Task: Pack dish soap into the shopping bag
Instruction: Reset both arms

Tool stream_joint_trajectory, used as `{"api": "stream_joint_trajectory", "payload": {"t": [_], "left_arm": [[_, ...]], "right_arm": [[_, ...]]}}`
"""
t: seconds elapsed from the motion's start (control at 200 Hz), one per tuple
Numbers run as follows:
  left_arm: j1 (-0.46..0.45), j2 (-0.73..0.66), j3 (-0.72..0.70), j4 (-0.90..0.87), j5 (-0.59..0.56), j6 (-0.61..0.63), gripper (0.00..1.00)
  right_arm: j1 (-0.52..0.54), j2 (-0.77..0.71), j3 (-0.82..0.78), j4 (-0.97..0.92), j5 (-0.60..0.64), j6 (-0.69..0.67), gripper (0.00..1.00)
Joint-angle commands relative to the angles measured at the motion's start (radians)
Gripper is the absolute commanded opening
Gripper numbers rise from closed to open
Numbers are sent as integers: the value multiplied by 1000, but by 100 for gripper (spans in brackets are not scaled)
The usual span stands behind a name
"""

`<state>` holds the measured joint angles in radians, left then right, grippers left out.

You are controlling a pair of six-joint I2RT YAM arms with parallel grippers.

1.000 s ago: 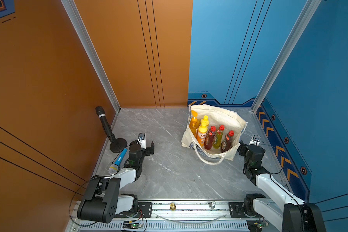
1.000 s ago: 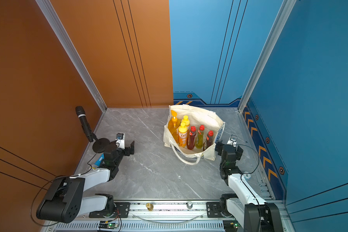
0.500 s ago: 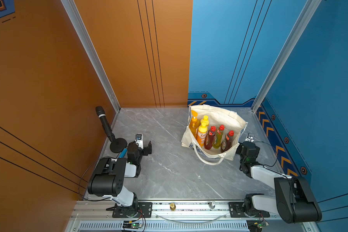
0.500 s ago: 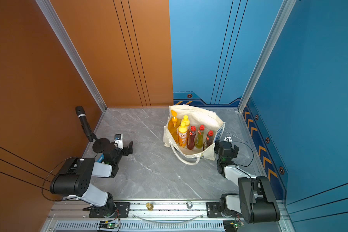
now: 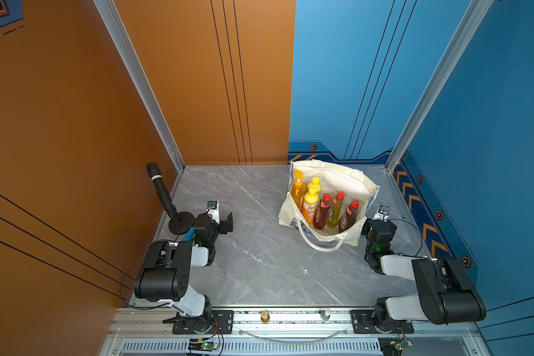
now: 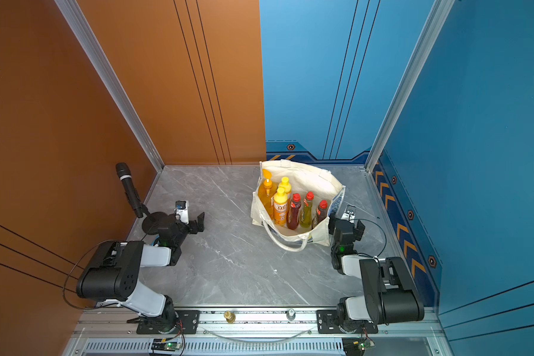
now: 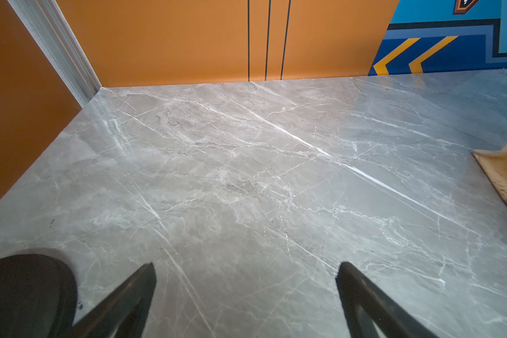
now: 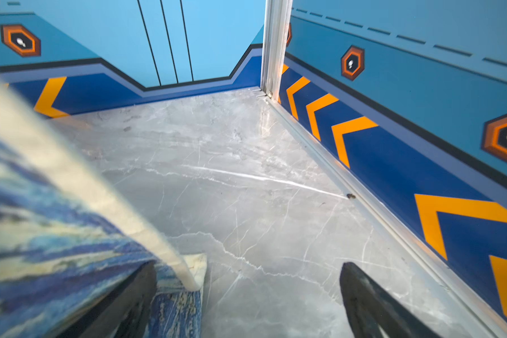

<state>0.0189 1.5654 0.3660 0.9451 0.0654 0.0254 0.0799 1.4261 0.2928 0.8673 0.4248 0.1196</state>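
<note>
The shopping bag [image 5: 342, 182] [image 6: 309, 178] stands open at the back right of the floor, one cream handle hanging over its front. Several dish soap bottles stand upright inside: a big orange pump bottle [image 5: 298, 191], two yellow-capped orange ones [image 5: 309, 205], two dark red ones [image 5: 322, 212] and a yellow-green one [image 5: 335, 211]. My left gripper [image 5: 221, 222] [image 7: 246, 266] is open and empty, low over bare floor left of the bag. My right gripper [image 5: 378, 222] [image 8: 246, 266] is open beside the bag's right end. The bag's blue printed corner [image 8: 41, 234] lies against one finger.
A black microphone [image 5: 161, 191] on a round base [image 5: 181, 222] [image 7: 27, 292] stands by the left wall, close to the left of my left gripper. A blue item [image 5: 188, 234] lies partly under the left arm. Walls enclose the grey marble floor [image 5: 259, 262] on three sides.
Both arms have folded back toward their bases, their thick links swinging up and over. The grippers came down slightly, shifted a little to the left and stayed open. Bag and bottles have not moved.
</note>
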Motion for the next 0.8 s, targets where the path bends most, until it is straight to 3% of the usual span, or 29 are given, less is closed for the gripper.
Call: {"api": "stream_joint_trajectory", "payload": {"t": [0.0,0.105,0.41,0.686,0.746,0.791], "left_arm": [[4,-2,10,-12,18,-13,98],[4,-4,8,-11,17,-12,98],[3,-4,8,-12,16,-12,98],[4,-2,7,-12,17,-11,98],[3,-3,7,-12,16,-10,98],[3,-4,7,-10,16,-11,98]], "right_arm": [[19,20,45,13,20,-31,100],[19,38,87,-48,11,-34,100],[35,36,46,31,10,-57,100],[26,45,73,-14,-15,-54,100],[6,64,50,29,-83,-52,100],[-10,131,11,196,-95,-43,100]]}}
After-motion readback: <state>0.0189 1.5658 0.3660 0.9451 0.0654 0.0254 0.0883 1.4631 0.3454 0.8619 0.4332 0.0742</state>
